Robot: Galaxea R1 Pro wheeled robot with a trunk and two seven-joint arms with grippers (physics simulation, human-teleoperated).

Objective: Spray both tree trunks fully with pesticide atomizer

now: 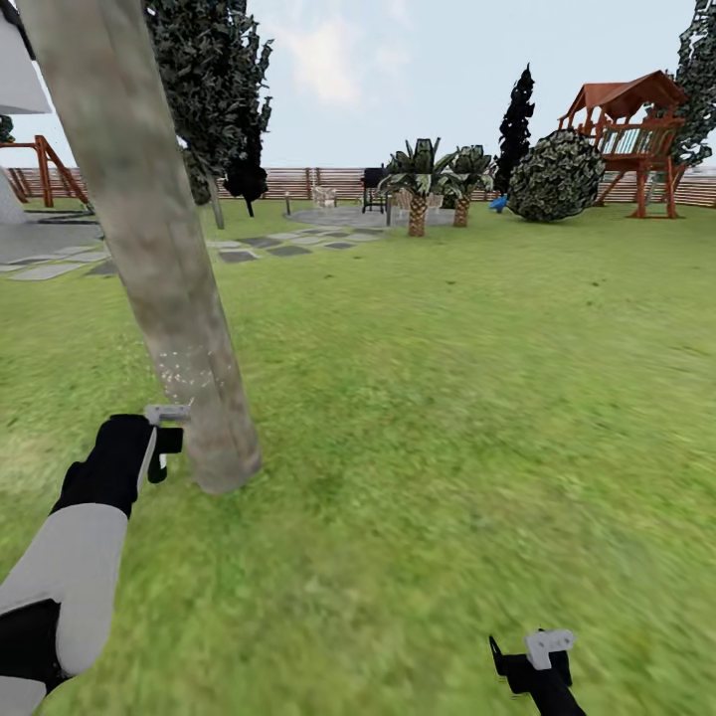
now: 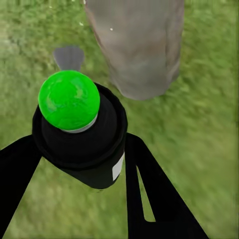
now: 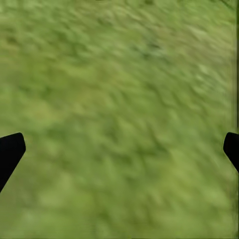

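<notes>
A thick, mottled grey-brown tree trunk [image 1: 149, 229] leans across the left of the head view, rooted in the lawn. Fine white specks dot its lower part [image 1: 184, 378]. My left gripper [image 1: 164, 440] is right beside the trunk's base, shut on the pesticide atomizer [image 2: 79, 139], a small black bottle whose round top [image 2: 68, 99] shows bright green here. In the left wrist view the trunk [image 2: 137, 45] stands just beyond the bottle. My right gripper [image 1: 532, 661] hangs low over the grass at the lower right, open, with nothing between its fingers [image 3: 10, 152].
Grass spreads all around. Grey stone paving [image 1: 60, 261] and stepping slabs lie at the far left. Dark-leaved trees [image 1: 214, 70], two small palms [image 1: 438, 184], a round bush [image 1: 557, 177] and a red wooden play tower [image 1: 636, 129] stand before the slat fence [image 1: 288, 182].
</notes>
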